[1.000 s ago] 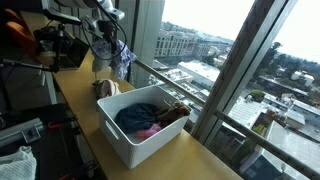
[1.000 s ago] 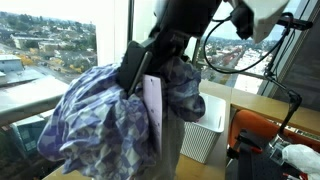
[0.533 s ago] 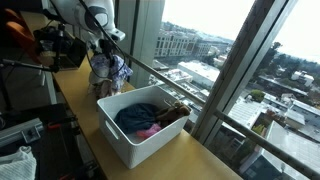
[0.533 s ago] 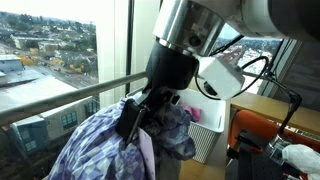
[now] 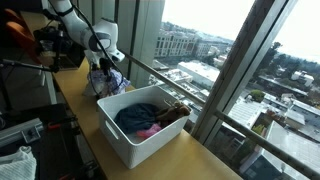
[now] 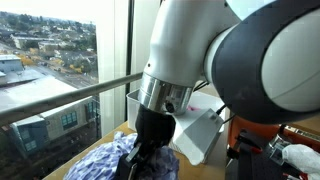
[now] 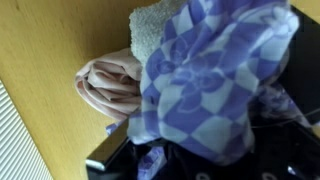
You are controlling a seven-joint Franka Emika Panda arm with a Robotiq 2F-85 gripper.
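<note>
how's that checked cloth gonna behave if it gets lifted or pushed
Probably floppy: the checked cloth bunches in soft folds. Likely light for its size, since the fabric looks thin. Pushed, it would probably crumple rather than slide, perhaps dragging the pink cloth beside it.

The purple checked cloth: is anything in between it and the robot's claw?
Nothing visible does. The checked cloth is bunched right against the gripper, whose tips are hidden in its folds. A pinkish folded cloth and a white towel lie beside it on the wooden counter, not between.
</note>
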